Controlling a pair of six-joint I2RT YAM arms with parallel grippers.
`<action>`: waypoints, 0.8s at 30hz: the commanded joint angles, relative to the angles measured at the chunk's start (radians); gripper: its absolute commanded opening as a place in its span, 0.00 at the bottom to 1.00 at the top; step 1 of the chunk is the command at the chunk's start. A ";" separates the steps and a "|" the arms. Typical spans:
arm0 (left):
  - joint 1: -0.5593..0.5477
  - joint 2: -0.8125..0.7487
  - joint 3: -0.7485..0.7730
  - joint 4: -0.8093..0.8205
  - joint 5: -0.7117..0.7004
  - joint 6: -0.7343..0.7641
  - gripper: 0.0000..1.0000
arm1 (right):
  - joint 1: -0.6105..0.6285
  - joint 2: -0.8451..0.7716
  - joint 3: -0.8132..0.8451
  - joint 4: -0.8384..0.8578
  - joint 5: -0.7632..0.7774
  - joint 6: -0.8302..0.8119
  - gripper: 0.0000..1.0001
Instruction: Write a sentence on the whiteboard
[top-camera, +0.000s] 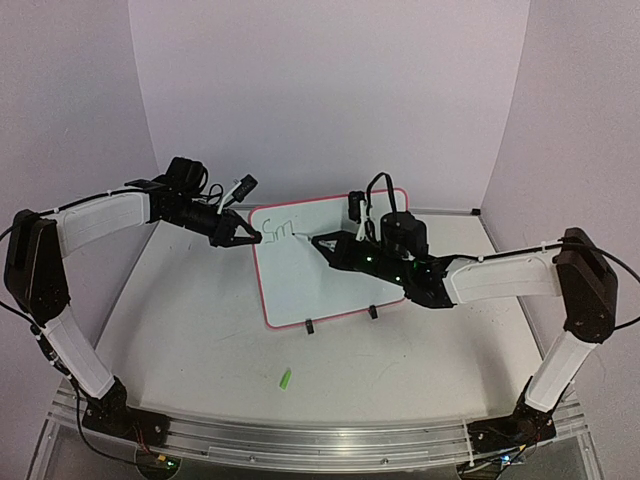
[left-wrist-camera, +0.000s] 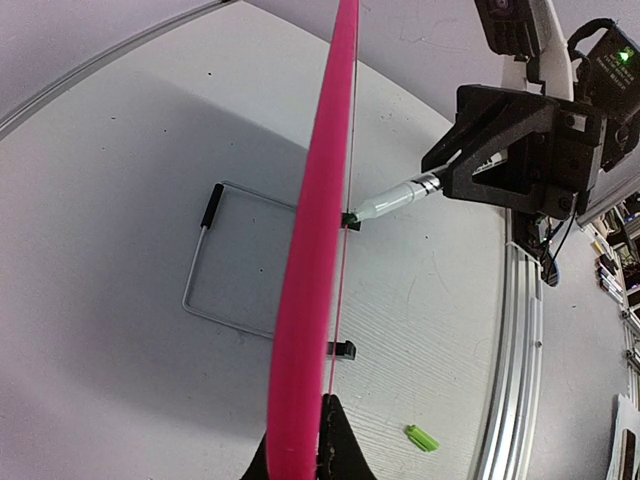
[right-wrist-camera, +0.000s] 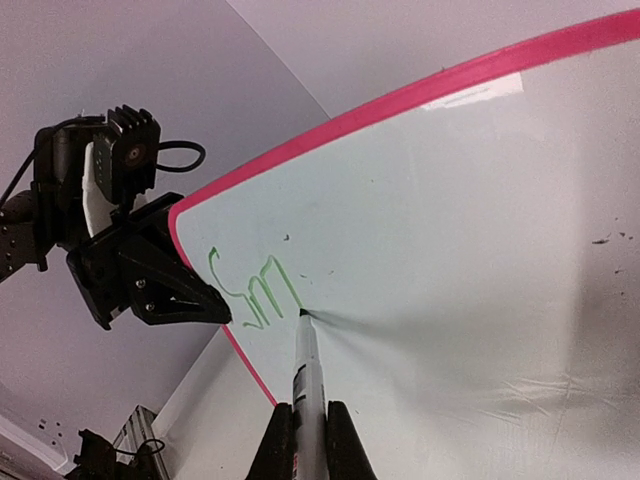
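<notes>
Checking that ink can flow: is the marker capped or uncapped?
Uncapped: the marker has its bare tip on the whiteboard beside green letters; its likely cap lies on the table.

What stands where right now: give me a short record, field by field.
whiteboard: propped on the table, pink rim
writing: green "Sm" only, top left
left gripper: shut on the whiteboard's left rim
right gripper: shut on marker, tip touching the board after the "m"
green piece: likely the cap, loose on the table, toward the arms
</notes>
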 joint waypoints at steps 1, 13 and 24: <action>0.008 -0.035 -0.001 -0.008 -0.101 0.068 0.00 | -0.014 -0.005 -0.019 -0.023 0.050 0.012 0.00; 0.008 -0.034 -0.001 -0.007 -0.105 0.069 0.00 | -0.014 -0.087 -0.021 -0.022 -0.003 -0.021 0.00; 0.008 -0.036 -0.002 -0.009 -0.106 0.069 0.00 | -0.015 -0.111 0.015 -0.058 0.022 -0.049 0.00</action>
